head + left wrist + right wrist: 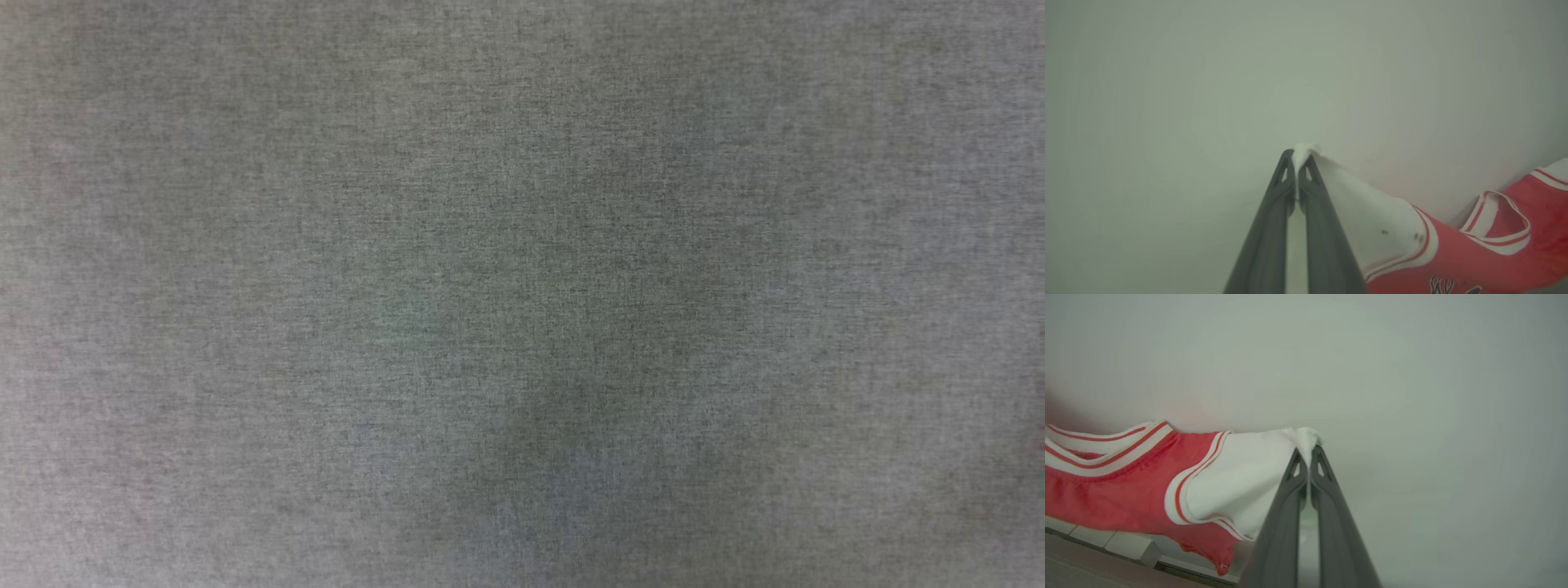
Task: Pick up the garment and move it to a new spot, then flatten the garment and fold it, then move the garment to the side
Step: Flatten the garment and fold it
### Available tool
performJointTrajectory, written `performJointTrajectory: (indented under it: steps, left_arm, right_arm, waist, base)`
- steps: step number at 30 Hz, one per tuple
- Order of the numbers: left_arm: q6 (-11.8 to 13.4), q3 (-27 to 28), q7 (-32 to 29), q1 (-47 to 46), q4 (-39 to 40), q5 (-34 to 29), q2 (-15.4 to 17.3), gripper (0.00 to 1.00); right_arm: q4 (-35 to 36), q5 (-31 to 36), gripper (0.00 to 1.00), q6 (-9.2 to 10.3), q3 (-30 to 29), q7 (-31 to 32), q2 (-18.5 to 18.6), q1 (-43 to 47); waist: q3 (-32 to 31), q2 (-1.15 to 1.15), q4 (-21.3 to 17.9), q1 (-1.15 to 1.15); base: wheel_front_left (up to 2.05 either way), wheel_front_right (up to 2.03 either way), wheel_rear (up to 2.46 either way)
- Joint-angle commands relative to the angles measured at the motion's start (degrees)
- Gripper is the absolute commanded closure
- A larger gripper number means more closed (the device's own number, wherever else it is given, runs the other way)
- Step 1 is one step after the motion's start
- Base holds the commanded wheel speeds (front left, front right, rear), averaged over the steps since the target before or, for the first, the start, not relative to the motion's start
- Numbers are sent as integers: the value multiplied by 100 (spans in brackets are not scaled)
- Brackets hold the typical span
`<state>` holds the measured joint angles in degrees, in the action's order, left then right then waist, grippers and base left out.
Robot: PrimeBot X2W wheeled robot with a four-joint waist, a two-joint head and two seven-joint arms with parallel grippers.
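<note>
The garment (1453,253) is a red T-shirt with white sleeves and red-and-white striped trim. It hangs stretched in the air between both arms. My left gripper (1296,157) is shut on the tip of one white sleeve; the shirt trails to the lower right in the left wrist view, its neckline (1498,220) open. My right gripper (1308,451) is shut on the tip of the other white sleeve, and the garment (1126,490) hangs off to the left in the right wrist view.
The head view looks down on a grey woven cloth surface (522,294). Behind the shirt stands a plain pale wall (1412,375). A white skirting (1126,549) and a brownish floor (1086,571) show at the lower left of the right wrist view.
</note>
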<state>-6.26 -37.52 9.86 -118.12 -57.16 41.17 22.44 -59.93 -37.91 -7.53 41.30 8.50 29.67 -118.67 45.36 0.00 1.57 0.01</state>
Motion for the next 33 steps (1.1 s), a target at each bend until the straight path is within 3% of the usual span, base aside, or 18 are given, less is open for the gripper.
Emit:
performJointTrajectory:
  steps: [1, 12, 19, 24, 33]
  left_arm:
    - [-26, 40, 82, 212, -60, 63, 29, 100]
    - [-123, -253, 414, 2179, 5, 815, 133, 100]
    - [-119, -163, 534, 3894, 573, 1517, 508, 100]
    - [-118, 264, 543, 5215, 912, 1448, 793, 100]
    - [-117, 1545, 540, 7314, 1500, 1037, 639, 100]
  right_arm:
    - [49, -128, 100, 7, -30, -85, 34, 274]
    - [270, -1038, 100, 8, 90, -472, 139, 2383]
    - [273, -1629, 100, 8, 251, -899, -71, 3836]
    - [434, -1884, 100, 8, 594, -1118, -154, 4711]
    - [959, -2019, 100, 8, 1581, -1423, 97, 6016]
  waist:
    - [-60, 0, -27, -1]
    - [-849, 0, -125, -1]
    - [-1652, 0, -267, -1]
    - [-2256, 0, -394, -1]
    - [-3090, 0, -540, -1]
  base:
    - [0, 0, 0]
    - [0, 0, 0]
    - [0, 0, 0]
    - [0, 0, 0]
    - [0, 0, 0]
